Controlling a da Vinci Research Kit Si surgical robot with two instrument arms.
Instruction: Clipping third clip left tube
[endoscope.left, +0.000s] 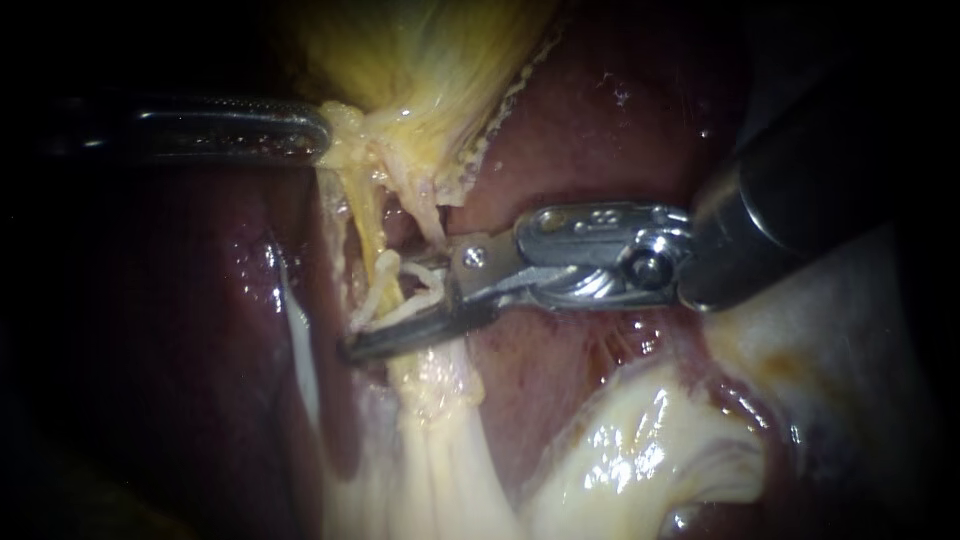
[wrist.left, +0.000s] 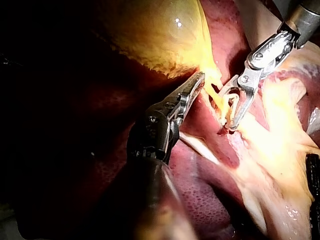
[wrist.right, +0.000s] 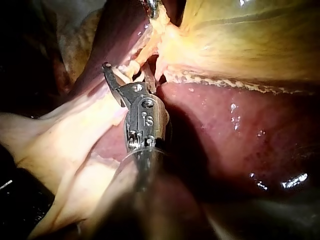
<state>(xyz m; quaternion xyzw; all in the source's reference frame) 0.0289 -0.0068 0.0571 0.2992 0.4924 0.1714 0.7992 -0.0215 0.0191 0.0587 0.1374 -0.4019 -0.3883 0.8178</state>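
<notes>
The left instrument (endoscope.left: 316, 130) has its jaws closed on the pale edge of the gallbladder (endoscope.left: 420, 50), at its narrow neck. Just below that neck the left tube (endoscope.left: 368, 225) runs down over the liver (endoscope.left: 600, 130). The right instrument (endoscope.left: 385, 315) holds its jaws wide open astride the tube, below the gallbladder.

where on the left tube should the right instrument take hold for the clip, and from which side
The bare pale stretch of the left tube just below the gallbladder neck, approached from the right. It hangs taut and roughly upright there, so the right instrument meets it crosswise and can straddle it.
</notes>
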